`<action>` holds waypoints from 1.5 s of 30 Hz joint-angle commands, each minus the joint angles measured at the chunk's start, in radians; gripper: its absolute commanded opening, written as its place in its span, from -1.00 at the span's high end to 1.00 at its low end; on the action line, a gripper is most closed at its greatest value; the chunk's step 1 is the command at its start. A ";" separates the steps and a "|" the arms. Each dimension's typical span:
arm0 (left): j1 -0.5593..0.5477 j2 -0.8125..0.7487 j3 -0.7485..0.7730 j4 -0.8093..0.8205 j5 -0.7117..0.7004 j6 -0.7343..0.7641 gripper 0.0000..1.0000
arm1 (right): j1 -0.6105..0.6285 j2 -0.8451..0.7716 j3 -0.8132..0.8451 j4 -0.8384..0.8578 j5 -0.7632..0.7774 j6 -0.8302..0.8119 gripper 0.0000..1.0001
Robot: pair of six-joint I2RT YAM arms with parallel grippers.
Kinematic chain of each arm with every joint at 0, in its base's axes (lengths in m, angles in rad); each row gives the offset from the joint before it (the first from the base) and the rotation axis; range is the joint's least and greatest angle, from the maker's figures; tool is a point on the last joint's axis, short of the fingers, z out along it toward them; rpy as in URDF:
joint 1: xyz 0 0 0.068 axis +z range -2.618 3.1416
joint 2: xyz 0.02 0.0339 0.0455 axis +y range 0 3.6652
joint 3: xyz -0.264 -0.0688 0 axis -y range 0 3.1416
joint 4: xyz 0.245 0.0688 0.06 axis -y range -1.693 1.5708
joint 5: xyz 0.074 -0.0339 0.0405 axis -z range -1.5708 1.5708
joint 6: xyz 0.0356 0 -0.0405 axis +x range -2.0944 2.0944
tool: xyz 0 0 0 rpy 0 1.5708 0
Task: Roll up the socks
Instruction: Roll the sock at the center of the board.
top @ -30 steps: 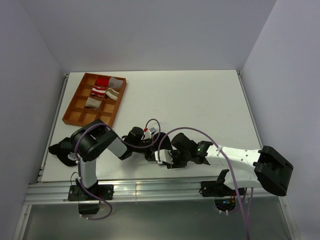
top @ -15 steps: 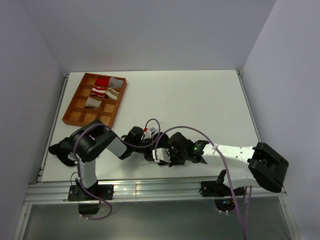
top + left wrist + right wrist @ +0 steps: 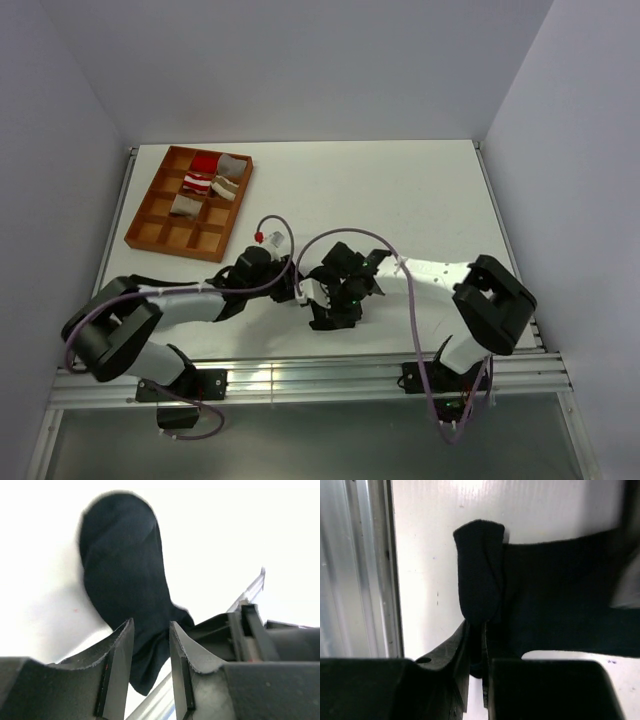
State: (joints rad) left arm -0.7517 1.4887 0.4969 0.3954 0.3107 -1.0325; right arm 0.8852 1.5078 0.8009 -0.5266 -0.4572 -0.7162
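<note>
**White tabletop (image 3: 400, 190): black sock (image 3: 125, 570) pinched at one edge**

The sock lies on the tabletop at lower centre of the overhead view, near the front edge, where both arms meet. The right hand (image 3: 481, 630) pinches a folded edge of it, fingers pressed almost together. The left hand (image 3: 151, 630) stands slightly spread, the sock showing through the gap. A tray (image 3: 172, 252) with rolled bundles sits upper left, well apart.

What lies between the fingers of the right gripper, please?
A fold of the black sock, pinched between the nearly closed fingers of the right gripper; the right wrist view shows it.
</note>
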 commanded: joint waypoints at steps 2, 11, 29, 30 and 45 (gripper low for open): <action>0.003 -0.177 -0.090 -0.055 -0.267 0.045 0.21 | -0.098 0.139 0.148 -0.267 -0.151 -0.057 0.93; -0.004 -0.438 -0.329 0.098 -0.438 0.006 0.28 | -0.227 0.433 0.472 -0.568 -0.319 -0.131 0.93; -0.236 -0.237 -0.262 0.480 -0.355 0.428 0.15 | -0.238 0.620 0.633 -0.691 -0.380 -0.088 0.94; -0.238 -0.214 -0.249 0.496 -0.338 0.431 0.14 | -0.238 0.620 0.633 -0.693 -0.383 -0.088 0.93; -0.256 0.077 -0.219 0.747 -0.200 0.411 0.12 | -0.252 0.641 0.655 -0.688 -0.399 -0.062 0.95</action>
State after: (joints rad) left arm -1.0012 1.5391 0.2565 1.0187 0.0544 -0.6216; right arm 0.6426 2.1372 1.4216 -1.2034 -0.8349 -0.7948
